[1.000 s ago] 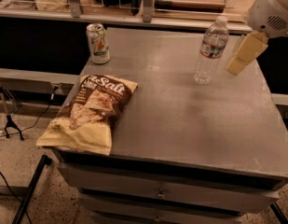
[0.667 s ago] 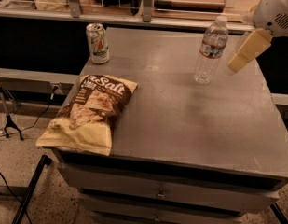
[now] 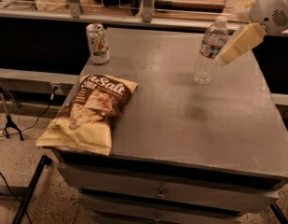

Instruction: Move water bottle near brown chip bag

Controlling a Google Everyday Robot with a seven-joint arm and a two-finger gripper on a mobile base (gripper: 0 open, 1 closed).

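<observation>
A grey metal table (image 3: pixel 190 125) with drawers in its front stands on a speckled floor, with a dark counter and a wire rack behind it. At the far left of the tabletop a pale soda can (image 3: pixel 98 43) stands upright. On the floor to the left are black stand legs (image 3: pixel 10 125) and a loose cable.

The brown chip bag (image 3: pixel 90 113) lies flat at the table's front left, its cream-yellow lower end hanging over the front edge. The stretch of tabletop between bag and bottle is bare grey metal.

The arm comes in from the upper right corner. Its white rounded wrist housing (image 3: pixel 274 6) sits above the table's far right edge, and the cream-coloured pincer (image 3: pixel 229 54) slants from it down and to the left. Whether the pincer is spread or pressed together cannot be told from this angle.

The water bottle (image 3: pixel 209 50) stands upright on the far right part of the table, well apart from the bag. It is just left of the pincer's tip, which sits level with the label band; whether they touch is unclear.
</observation>
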